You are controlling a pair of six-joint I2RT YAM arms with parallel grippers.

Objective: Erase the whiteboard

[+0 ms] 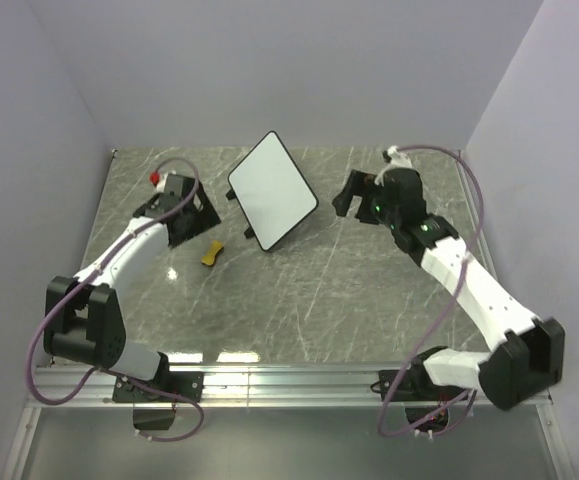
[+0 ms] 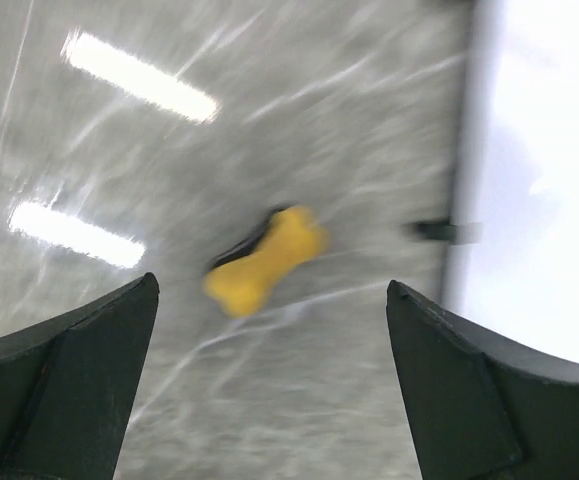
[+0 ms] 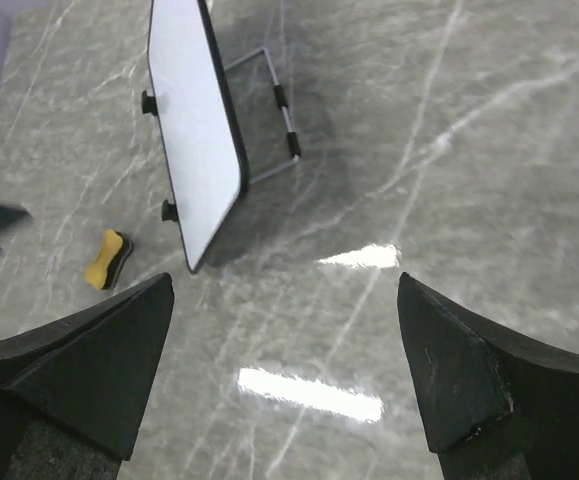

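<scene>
Top external view, Inspector: state the location of the whiteboard (image 1: 274,190).

Technician: It stands tilted at the far middle of the grey marbled table (image 1: 319,300), between the two arms. Its face is plain white, with no marks to make out.

Inspector: What supports it?

Technician: In the right wrist view, a wire stand (image 3: 281,110) sits behind the board and rests on the table.

Inspector: Report the left gripper (image 1: 191,212).

Technician: Jaws spread wide, nothing between them. It sits left of the board and touches neither the board nor the yellow eraser (image 1: 212,252). The left wrist view is blurred, but it shows the eraser lying on the table between the two fingers, with the board edge at the right.

Inspector: Report the right gripper (image 1: 354,195).

Technician: Jaws spread wide, nothing held. It sits to the right of the board, apart from it.

Inspector: Where is the eraser relative to the board?

Technician: Near the board's near-left corner, flat on the table, not touching it
</scene>
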